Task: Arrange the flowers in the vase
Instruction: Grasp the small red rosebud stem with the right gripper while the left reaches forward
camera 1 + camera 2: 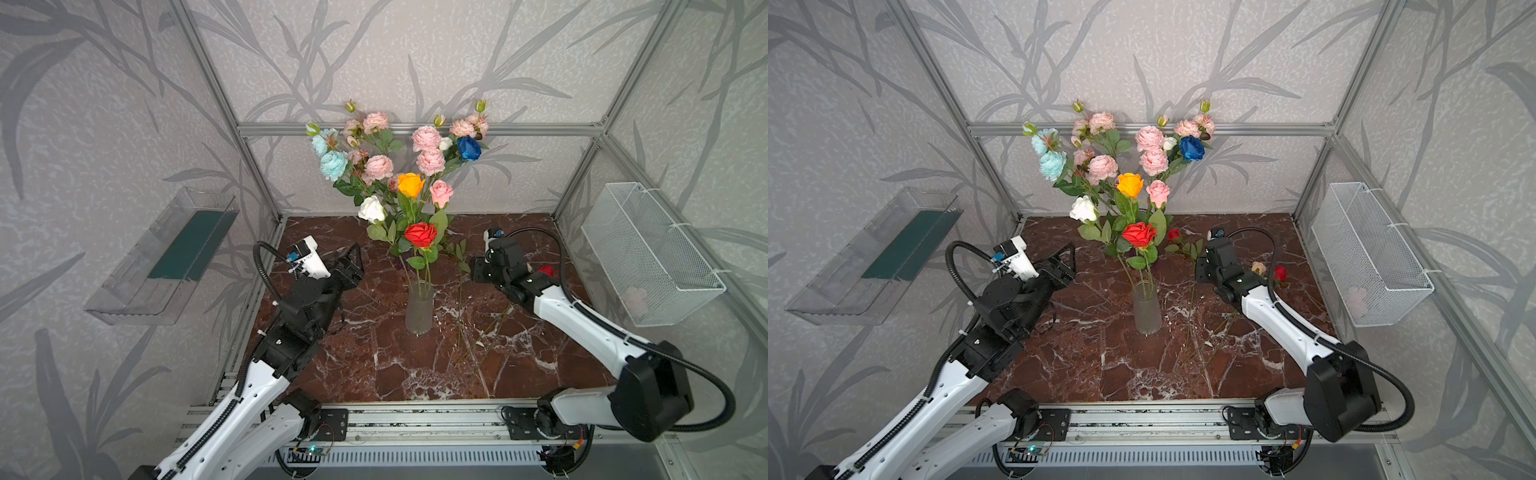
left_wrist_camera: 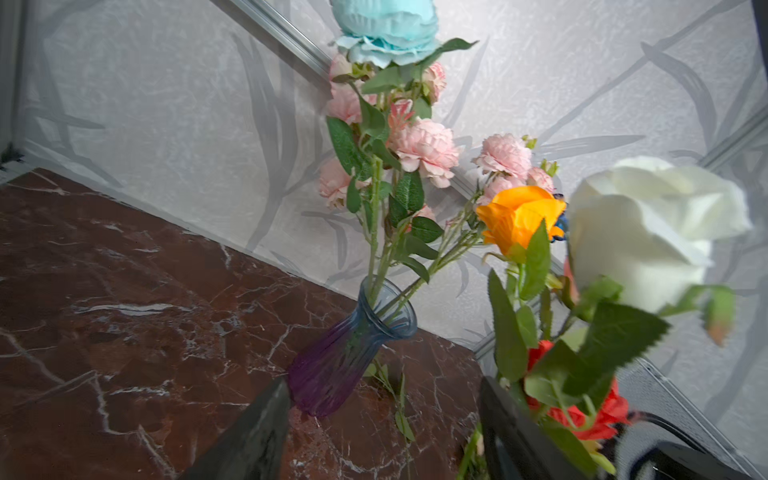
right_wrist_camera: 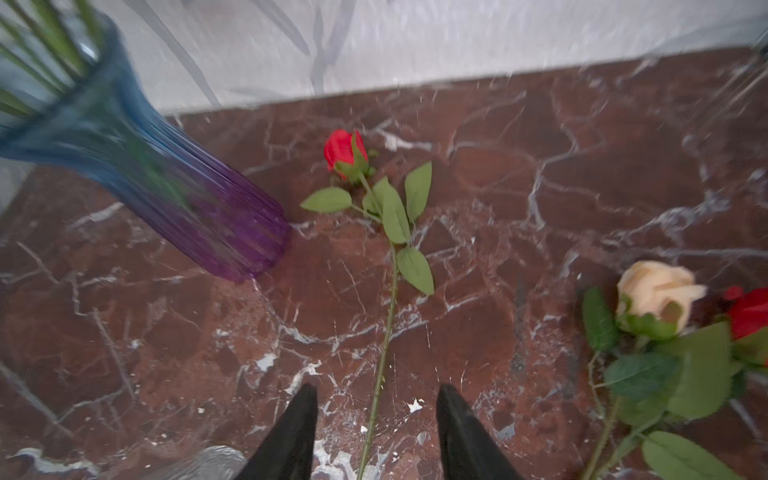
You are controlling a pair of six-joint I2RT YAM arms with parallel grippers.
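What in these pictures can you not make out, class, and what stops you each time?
- Purple vase: both top views, mostly hidden by leaves.
- Pale object in the wire basket: top views, blurred behind mesh.
- Red rosebud stem end: right wrist view, cut off by the picture's edge.
- Cream rose: a top view, hidden behind the right arm.

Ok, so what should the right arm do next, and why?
Probably lower the right claw a little and close it on the stem of the red rose. That rose lies loose on the table, its stem runs straight between the open fingers, and the claw holds nothing yet.
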